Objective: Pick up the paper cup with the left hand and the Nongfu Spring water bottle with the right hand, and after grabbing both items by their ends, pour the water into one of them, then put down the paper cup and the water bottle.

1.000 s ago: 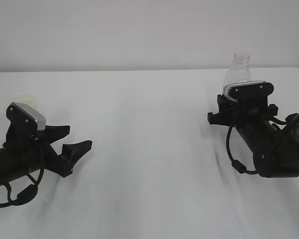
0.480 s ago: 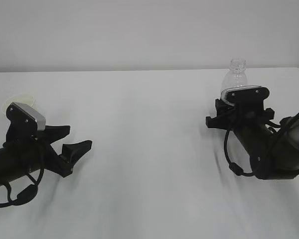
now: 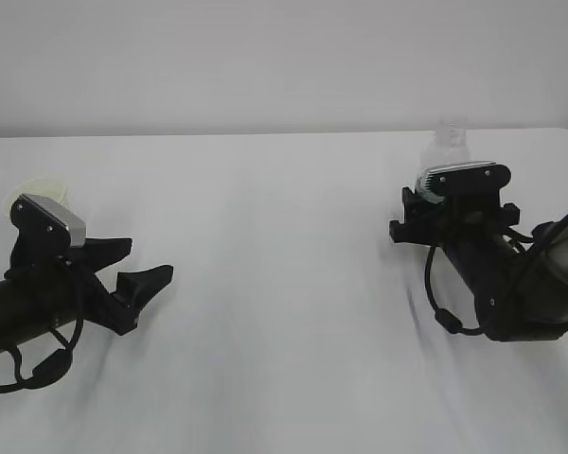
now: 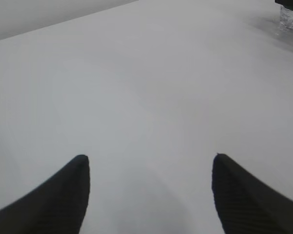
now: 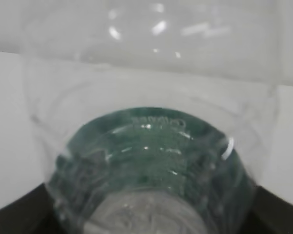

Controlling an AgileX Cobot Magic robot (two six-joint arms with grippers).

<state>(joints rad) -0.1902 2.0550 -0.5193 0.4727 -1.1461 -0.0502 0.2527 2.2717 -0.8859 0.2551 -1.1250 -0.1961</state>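
Note:
The paper cup (image 3: 38, 192) stands at the far left, mostly hidden behind my left wrist camera; only its pale rim shows. My left gripper (image 3: 150, 257) points away from it toward the table's middle, open and empty (image 4: 150, 157). The Nongfu Spring water bottle (image 3: 448, 142) stands upright at the right, its neck blurred, its lower half hidden behind my right gripper (image 3: 452, 194). In the right wrist view the bottle (image 5: 151, 146) fills the frame between the fingers (image 5: 278, 212), green label low. Whether the fingers press on it does not show.
The white table (image 3: 284, 312) runs to a pale wall at the back; its right corner lies just beyond the bottle. In the left wrist view the bottle's base (image 4: 291, 17) shows at the top right corner.
The right gripper and the bottle have come down a little, and the bottle's neck is now blurred. The left arm has stayed where it was.

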